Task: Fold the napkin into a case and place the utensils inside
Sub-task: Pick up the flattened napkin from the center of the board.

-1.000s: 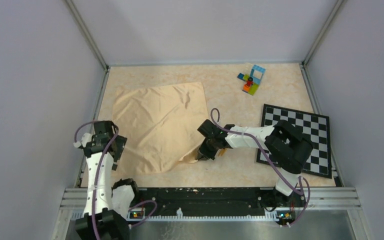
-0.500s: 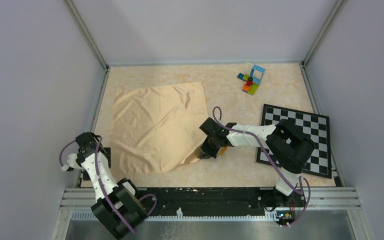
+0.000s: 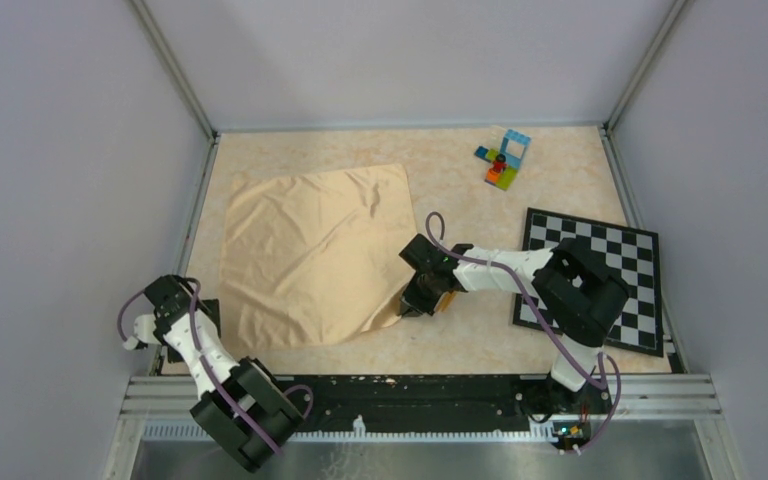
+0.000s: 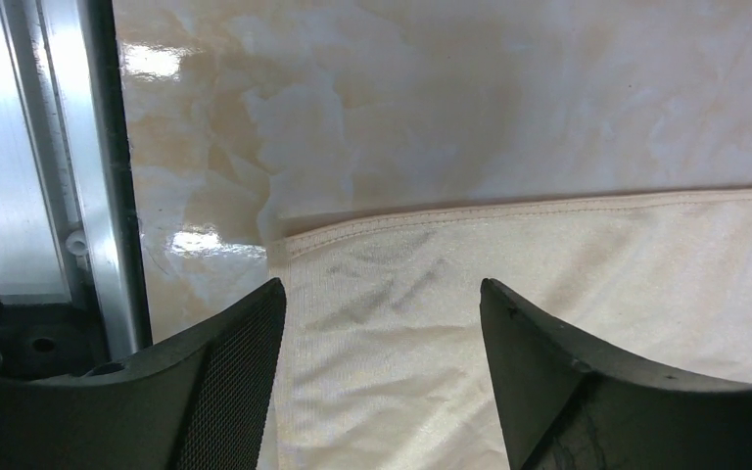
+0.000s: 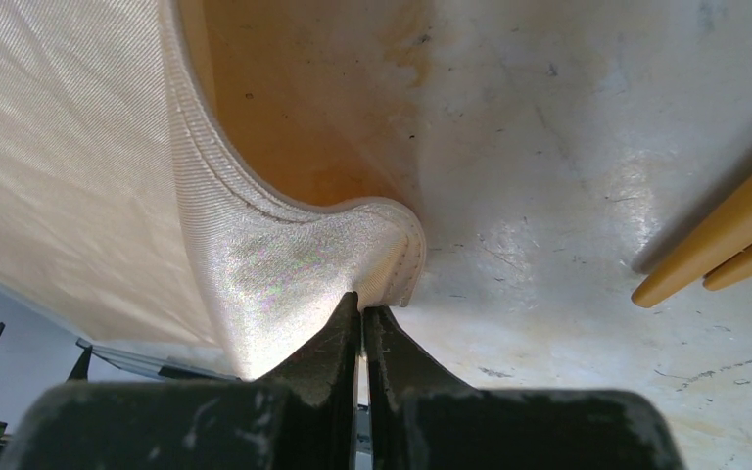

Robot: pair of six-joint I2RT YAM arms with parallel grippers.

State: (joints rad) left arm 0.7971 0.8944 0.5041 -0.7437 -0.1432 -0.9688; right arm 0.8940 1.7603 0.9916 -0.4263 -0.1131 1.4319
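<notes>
The peach-tan napkin (image 3: 305,255) lies spread flat on the left half of the table. My right gripper (image 3: 409,305) is shut on the napkin's near right corner (image 5: 377,259), which is lifted off the table. The ends of the two orange utensils (image 5: 734,250) lie just right of that corner; in the top view they are mostly hidden under my right arm. My left gripper (image 3: 197,322) is open and hovers over the napkin's near left corner (image 4: 299,250), with its fingertips (image 4: 255,313) on either side of the cloth.
A black-and-white checkered board (image 3: 600,280) lies at the right. A small pile of coloured toy bricks (image 3: 502,160) sits at the far right. A metal rail (image 4: 69,166) runs along the table's left edge, close to my left gripper.
My left arm has swung back and to the left, bringing its gripper down over the napkin's near left corner. My right gripper has stayed shut on the near right corner, shifting only slightly.
</notes>
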